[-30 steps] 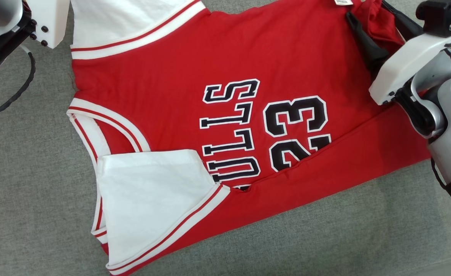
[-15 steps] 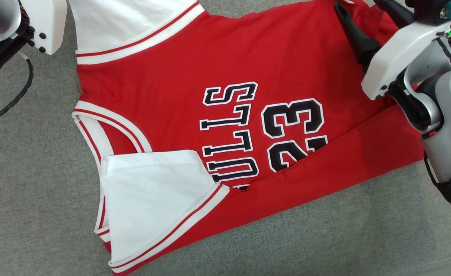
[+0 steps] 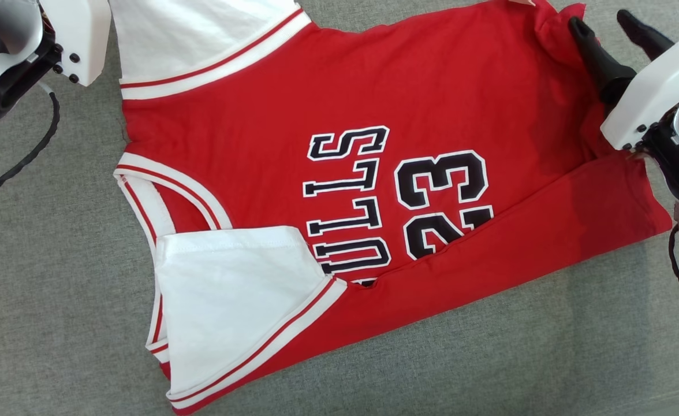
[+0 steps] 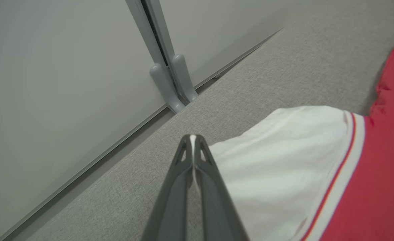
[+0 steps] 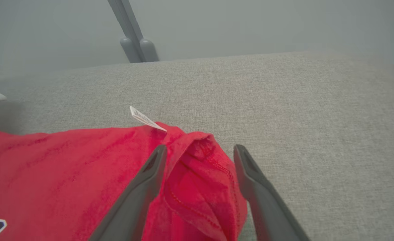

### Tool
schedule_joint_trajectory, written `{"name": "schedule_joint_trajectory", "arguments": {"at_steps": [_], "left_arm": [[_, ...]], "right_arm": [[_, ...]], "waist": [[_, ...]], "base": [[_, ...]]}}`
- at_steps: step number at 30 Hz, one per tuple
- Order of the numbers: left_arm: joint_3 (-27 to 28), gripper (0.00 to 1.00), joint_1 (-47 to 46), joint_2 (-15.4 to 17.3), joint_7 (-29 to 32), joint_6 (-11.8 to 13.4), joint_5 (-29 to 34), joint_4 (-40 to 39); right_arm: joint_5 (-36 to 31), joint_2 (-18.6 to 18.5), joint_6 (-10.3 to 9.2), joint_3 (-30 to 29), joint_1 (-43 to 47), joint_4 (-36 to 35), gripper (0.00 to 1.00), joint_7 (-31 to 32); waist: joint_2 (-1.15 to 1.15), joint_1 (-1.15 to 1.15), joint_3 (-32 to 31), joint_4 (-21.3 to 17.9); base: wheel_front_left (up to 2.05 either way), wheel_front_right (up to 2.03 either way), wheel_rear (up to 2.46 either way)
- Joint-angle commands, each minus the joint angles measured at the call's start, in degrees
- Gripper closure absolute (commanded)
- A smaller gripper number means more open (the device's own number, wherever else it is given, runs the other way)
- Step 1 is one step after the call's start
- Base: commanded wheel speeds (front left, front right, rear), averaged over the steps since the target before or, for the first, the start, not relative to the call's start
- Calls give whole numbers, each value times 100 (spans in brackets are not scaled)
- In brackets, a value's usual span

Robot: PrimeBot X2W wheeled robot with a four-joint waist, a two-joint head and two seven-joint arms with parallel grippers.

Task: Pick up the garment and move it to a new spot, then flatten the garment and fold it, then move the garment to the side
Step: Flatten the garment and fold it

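1. a red garment with white sleeves lies spread across a grey cloth surface, black lettering and "23" facing up.
2. its near long edge is folded up over part of the number; one white sleeve is folded in at the lower left.
3. the right gripper is at the garment's far right corner, its fingers spread wide, with a bunched red hem fold between them and a small white tag just beside.
4. the left gripper is closed tight beside the other white sleeve; a thin white line shows between its fingers, and i cannot tell whether it is cloth.
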Motion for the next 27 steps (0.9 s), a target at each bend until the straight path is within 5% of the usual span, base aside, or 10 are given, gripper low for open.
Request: {"name": "schedule_joint_trajectory", "arguments": {"at_steps": [1, 12, 15, 19, 20, 27], "left_arm": [[-6, 100, 99, 7, -47, 9, -36, 21], [-98, 100, 30, -77, -100, -17, -66, 141], [-137, 100, 20, -116, -106, -25, -81, 171], [-159, 100, -6, -130, -160, -25, -97, 205], [-162, 100, -15, -129, -165, -26, -101, 212], [-184, 100, -88, -106, -396, -35, -52, 198]], "right_arm": [[106, 31, -2, -72, 32, 35, 0, 110], [527, 328, -2, -179, -522, 696, 0, 620], [472, 349, -2, -148, -640, 894, 45, 589], [482, 358, -2, -139, -744, 1054, 75, 498], [533, 367, -2, -139, -772, 1062, 100, 452], [911, 211, -2, -191, -928, 1063, 100, 26]], "waist": [[0, 0, -9, 8], [0, 0, -24, 92], [0, 0, -32, 132], [0, 0, -38, 164], [0, 0, -36, 168], [0, 0, -7, 179]], "base": [[0, 0, 0], [0, 0, 0], [0, 0, 0], [0, 0, 0], [0, 0, 0], [0, 0, 0]]}}
